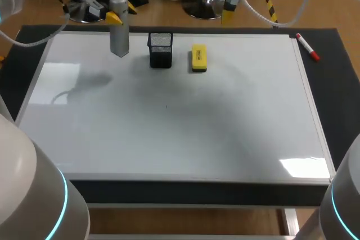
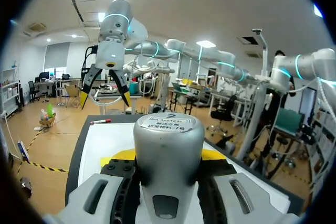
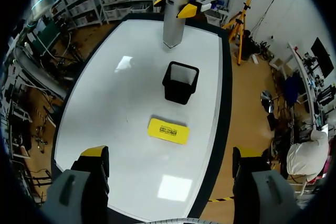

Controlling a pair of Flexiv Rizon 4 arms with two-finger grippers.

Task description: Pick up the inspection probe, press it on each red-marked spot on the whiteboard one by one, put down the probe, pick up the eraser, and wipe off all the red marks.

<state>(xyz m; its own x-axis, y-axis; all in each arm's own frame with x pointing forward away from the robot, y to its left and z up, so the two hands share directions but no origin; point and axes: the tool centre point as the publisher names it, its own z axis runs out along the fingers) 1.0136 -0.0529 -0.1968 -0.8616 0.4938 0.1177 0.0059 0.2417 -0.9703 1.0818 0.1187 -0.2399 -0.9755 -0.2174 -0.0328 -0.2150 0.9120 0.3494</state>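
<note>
Left pincer [image 1: 121, 13] grips probe [image 1: 119, 40]; marker [image 1: 307, 47] shows in head, left wrist views.

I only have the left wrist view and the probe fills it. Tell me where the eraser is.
Observer: The yellow eraser lies flat on the whiteboard, beside the black mesh cup, apart from it.
Operator: Report any red marks.
Observer: None show in the head view, only a tiny dark speck near the board's middle.
Operator: Now describe how the probe sits.
Observer: The left fingers hold it upright, tip near the board's far edge; contact is unclear.
</note>
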